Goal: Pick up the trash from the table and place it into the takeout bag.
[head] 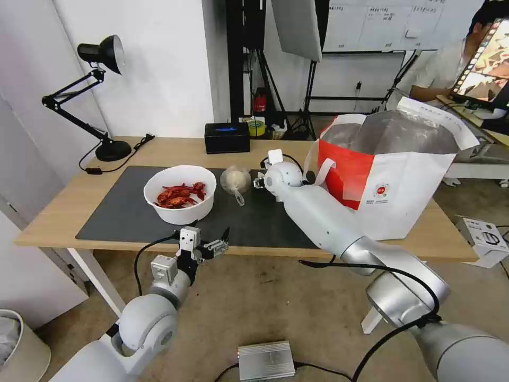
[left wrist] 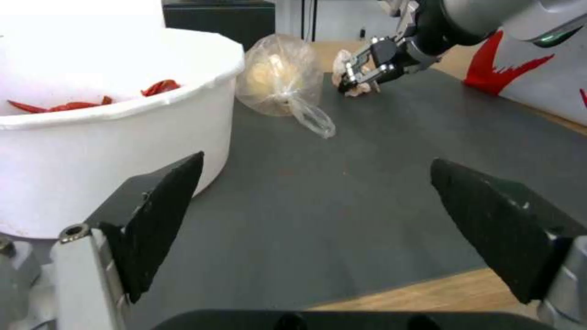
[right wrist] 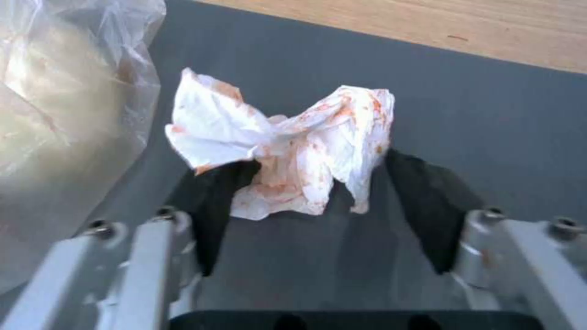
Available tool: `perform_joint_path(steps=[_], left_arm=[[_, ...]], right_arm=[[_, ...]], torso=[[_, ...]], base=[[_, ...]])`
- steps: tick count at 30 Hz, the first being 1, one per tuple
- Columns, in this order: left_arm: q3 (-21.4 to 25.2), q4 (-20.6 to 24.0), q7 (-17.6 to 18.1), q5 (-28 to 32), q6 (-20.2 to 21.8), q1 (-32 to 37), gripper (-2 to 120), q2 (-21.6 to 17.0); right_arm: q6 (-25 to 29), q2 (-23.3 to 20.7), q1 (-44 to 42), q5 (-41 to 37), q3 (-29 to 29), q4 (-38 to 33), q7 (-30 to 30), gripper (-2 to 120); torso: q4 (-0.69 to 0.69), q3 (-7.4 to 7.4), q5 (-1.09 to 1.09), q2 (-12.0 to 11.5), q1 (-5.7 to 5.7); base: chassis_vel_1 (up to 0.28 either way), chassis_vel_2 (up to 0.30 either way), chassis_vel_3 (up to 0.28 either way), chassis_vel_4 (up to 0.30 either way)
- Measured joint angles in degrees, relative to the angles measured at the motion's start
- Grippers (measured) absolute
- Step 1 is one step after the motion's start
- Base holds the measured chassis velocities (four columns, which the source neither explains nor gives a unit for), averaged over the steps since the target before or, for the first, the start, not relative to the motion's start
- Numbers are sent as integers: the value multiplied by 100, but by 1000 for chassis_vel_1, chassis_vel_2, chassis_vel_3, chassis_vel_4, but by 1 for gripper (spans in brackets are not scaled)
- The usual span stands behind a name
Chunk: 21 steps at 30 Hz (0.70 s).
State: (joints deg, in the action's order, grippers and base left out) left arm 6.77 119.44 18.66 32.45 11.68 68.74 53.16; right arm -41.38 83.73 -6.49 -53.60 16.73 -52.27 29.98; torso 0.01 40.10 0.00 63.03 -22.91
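Note:
On the dark mat (head: 116,217) of the table (head: 58,212) stands the white bowl (head: 180,193) (left wrist: 91,137) of red crayfish shells. Beside it lies a knotted clear bag (head: 236,180) (left wrist: 278,78) (right wrist: 55,91). My right gripper (head: 258,183) (left wrist: 346,80) (right wrist: 318,160) is low over the mat just past that bag, its black fingers closing around a crumpled, orange-stained white tissue (right wrist: 287,137) (left wrist: 361,89). The takeout bag (head: 403,180) (left wrist: 538,82) stands open at the table's right end. My left gripper (head: 221,241) (left wrist: 315,165) hangs open at the table's front edge, by the bowl.
A black desk lamp (head: 101,95) stands at the back left of the table, and a black tissue box (head: 227,137) sits at the back edge. A grey metal box (head: 265,361) lies on the floor in front. The knotted clear bag and the tissue lie between the bowl and the takeout bag.

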Motion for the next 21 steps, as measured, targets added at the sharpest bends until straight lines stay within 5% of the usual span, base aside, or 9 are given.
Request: perform_joint_path(steps=[17, 21], left_arm=[[2, 0, 1, -1, -120, -6, 100, -9], [-8, -10, 1, -1, -122, -25, 100, -8]], right_arm=[[-1, 17, 2, -149, -16, -13, 170, 0], [-2, 0, 5, -197, -27, -67, 214, 0]], torso=[[-2, 1, 0, 0, -2], [-2, 0, 0, 0, -2]], base=[[0, 0, 0, 0], [0, 0, 0, 0]])
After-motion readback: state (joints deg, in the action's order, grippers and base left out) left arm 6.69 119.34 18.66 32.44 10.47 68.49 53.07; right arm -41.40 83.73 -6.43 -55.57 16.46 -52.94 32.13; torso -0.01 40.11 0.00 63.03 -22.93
